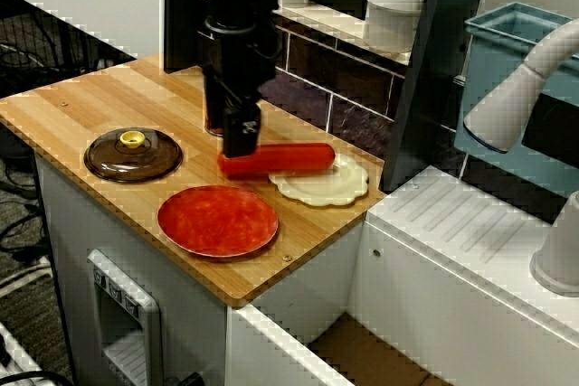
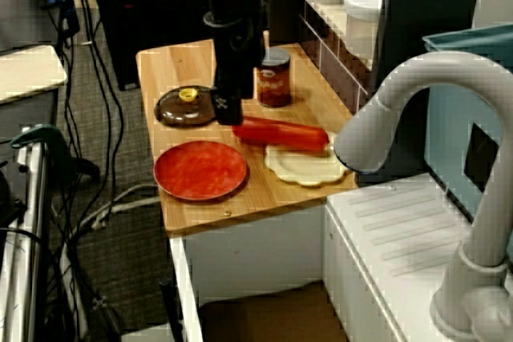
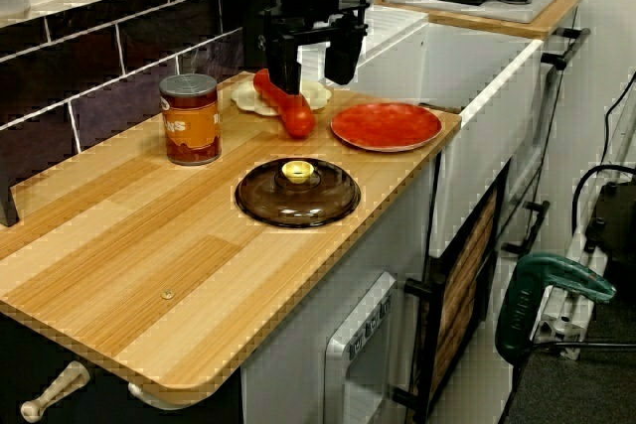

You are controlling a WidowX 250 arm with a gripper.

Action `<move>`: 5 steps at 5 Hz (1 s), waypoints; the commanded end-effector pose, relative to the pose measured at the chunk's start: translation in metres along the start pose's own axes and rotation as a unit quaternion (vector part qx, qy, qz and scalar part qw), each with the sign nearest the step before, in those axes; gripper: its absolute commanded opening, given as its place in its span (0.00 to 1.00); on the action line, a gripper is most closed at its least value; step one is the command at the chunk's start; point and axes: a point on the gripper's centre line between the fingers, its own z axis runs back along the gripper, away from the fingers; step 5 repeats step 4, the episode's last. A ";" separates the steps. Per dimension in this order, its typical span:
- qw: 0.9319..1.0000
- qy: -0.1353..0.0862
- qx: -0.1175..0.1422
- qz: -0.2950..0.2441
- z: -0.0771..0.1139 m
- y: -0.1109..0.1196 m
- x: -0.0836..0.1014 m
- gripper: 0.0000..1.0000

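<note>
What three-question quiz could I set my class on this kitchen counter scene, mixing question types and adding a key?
1. True or false: the long red sausage-shaped cylinder lies partly on the cream scalloped mat.
2. Which thing has a yellow knob? A: the orange-labelled tin can. B: the brown glass lid. C: the round red plate.
3. Short answer: in the view from the counter's end, are the fingers of the black gripper apart or together above the wooden counter?
Key: 1 true. 2 B. 3 apart, so the gripper is open.
</note>
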 end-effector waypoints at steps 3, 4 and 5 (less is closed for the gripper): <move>1.000 -0.013 0.009 -0.006 0.006 0.008 0.039 1.00; 1.000 -0.016 0.011 -0.019 0.002 0.012 0.036 1.00; 1.000 -0.016 0.011 -0.019 0.002 0.012 0.036 1.00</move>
